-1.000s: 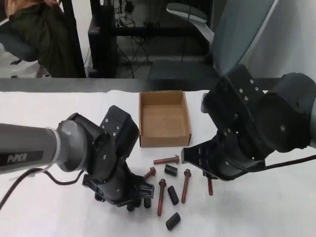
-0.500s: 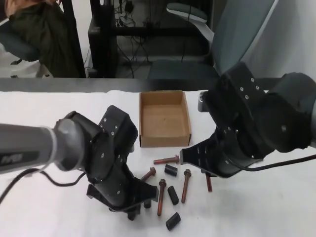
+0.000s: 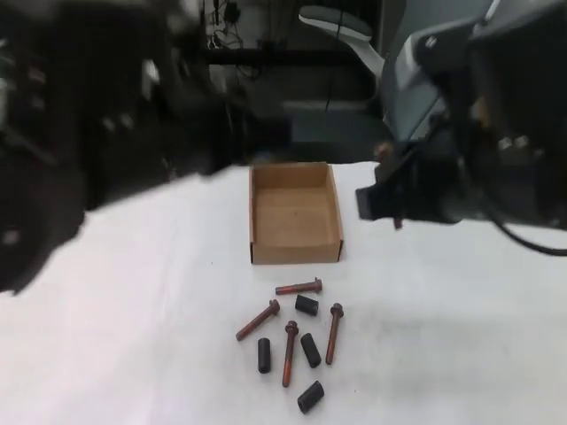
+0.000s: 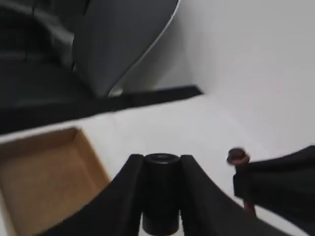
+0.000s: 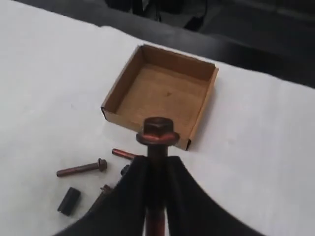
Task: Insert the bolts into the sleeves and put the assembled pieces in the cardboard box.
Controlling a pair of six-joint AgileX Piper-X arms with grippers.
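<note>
Two parts are off the bench [image 3: 133,310] now. A second ago the two grippers were down low over the pile. Now they are lifted high, and each one holds a part.

On the left, the left gripper [image 4: 161,209] is squeezed tight on a black sleeve [image 4: 160,172]. The open end of the sleeve shows at the fingertips.

In the middle sits the cardboard box [image 3: 295,257]. No put-together piece lies in it yet. In front of the box, four bolts [image 3: 299,287] and four sleeves [image 3: 310,350] lie loose on the bench, close to each other.

On the right, the right gripper [image 5: 155,196] is squeezed tight on a bolt [image 5: 156,132]. Its head sticks out past the fingers. The bolt that lay at the right side of the pile is gone from the bench, so this looks like that one.

In the left wrist view, the head of the held bolt is near the open end of the held sleeve, but they do not touch.

So I think the picking up is done for this pair. The next job is likely to line the bolt up with the hole and push it in. If it is a little off, it may bump the rim.
</note>
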